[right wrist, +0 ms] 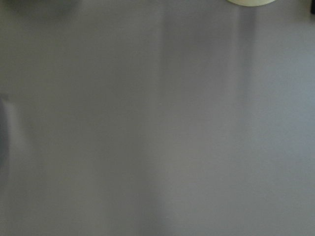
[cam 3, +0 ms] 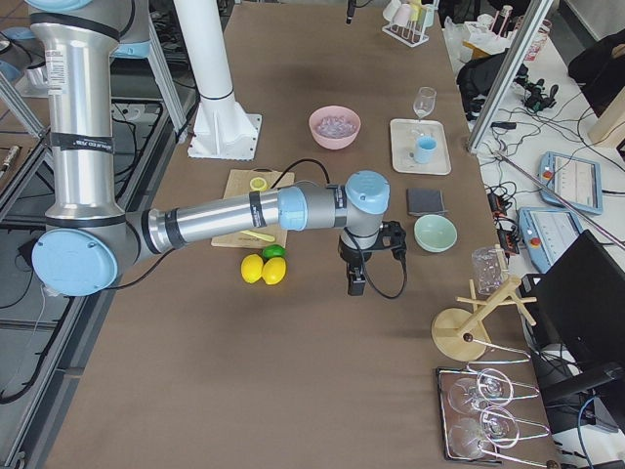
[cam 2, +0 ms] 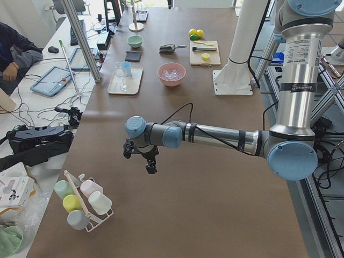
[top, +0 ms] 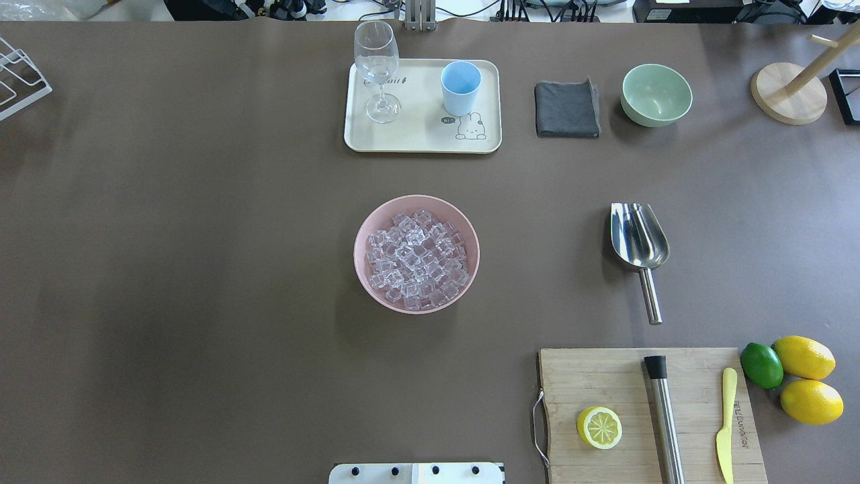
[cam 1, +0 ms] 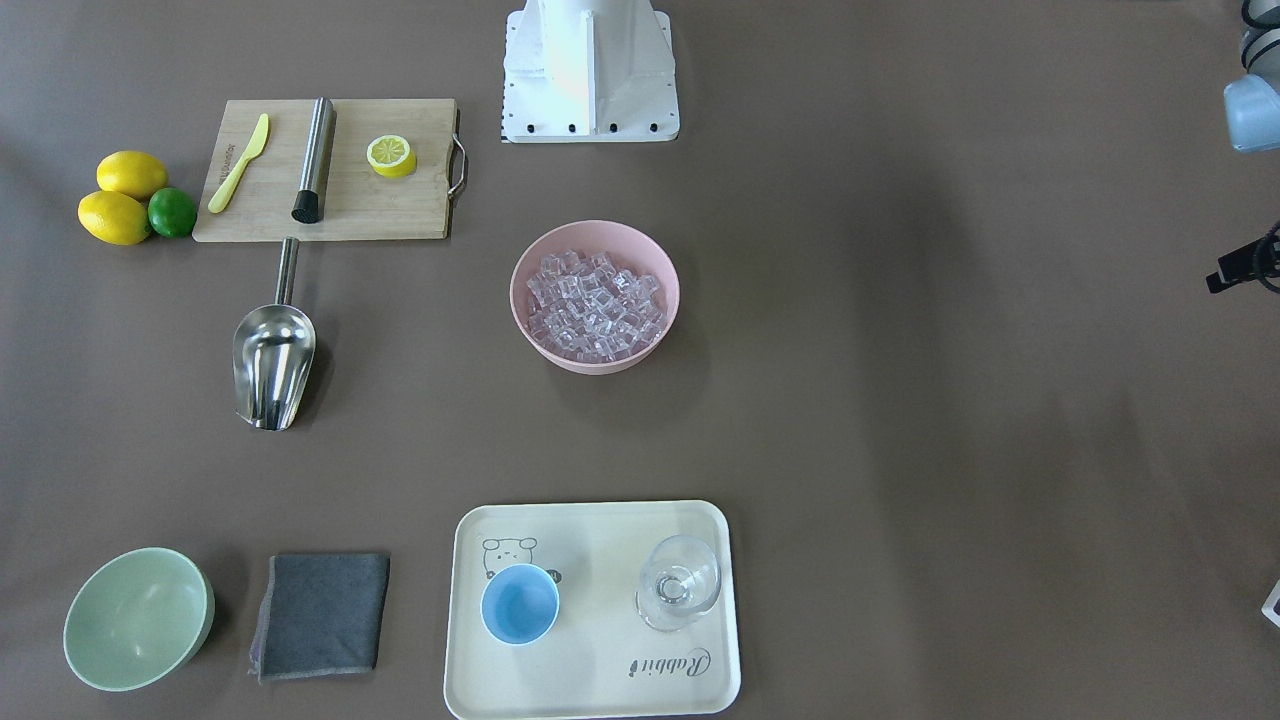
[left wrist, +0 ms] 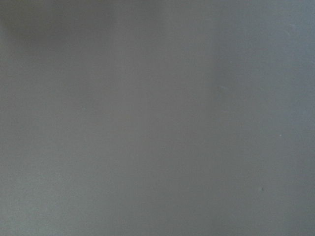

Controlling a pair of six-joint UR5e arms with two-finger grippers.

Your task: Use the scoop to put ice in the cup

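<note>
Front-facing: nothing is begun; the shiny steel rod-handled scoop (cam 1: 272,365) lies empty at 9 o'clock from the pink bowl (cam 1: 517,285). Overhead: clear ice cubes (top: 416,254) heap that bowl; the small light-blue cup (top: 461,87) stands empty at its 12 o'clock. Side views: the left jaws and right jaws are spread wide; grasping the scoop's handle likely comes next.

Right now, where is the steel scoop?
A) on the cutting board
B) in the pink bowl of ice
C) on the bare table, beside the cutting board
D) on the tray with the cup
C: the scoop lies on the bare table, its handle end near the cutting board and well away from the pink bowl and the tray.
</note>
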